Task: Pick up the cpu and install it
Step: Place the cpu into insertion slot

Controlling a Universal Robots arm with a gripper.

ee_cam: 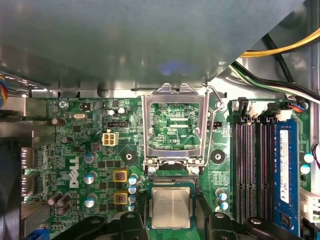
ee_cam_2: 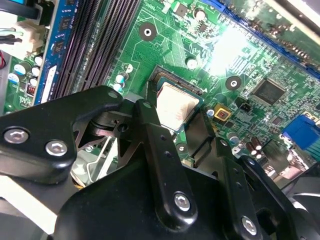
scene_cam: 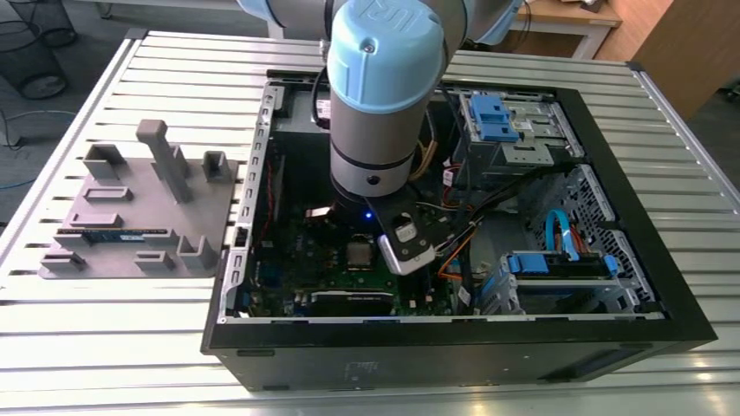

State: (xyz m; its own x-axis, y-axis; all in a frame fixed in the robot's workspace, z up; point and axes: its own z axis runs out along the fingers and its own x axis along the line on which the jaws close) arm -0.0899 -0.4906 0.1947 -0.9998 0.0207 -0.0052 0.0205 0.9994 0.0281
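The cpu (ee_cam: 171, 207) is a small square chip with a silvery top. It is held flat just over the motherboard socket, also seen as cpu (ee_cam_2: 176, 104) and cpu (scene_cam: 359, 254). My gripper (ee_cam: 171, 222) hangs right over it inside the computer case. Its black fingers (ee_cam: 131, 222) stand on either side of the socket, pressed against the chip's edges. In the second wrist view my gripper (ee_cam_2: 175, 122) holds the chip the same way. The silver socket frame (ee_cam: 175, 125) is flipped up beside the socket.
The open black computer case (scene_cam: 647, 329) lies on a slatted metal table (scene_cam: 116, 321). Cables (scene_cam: 463, 225) and blue drive bays (scene_cam: 555, 264) sit on the exterior view's right. A grey fixture (scene_cam: 139, 208) with a memory stick (scene_cam: 116, 234) is on its left. Memory slots (ee_cam: 255, 165) run along one side of the socket.
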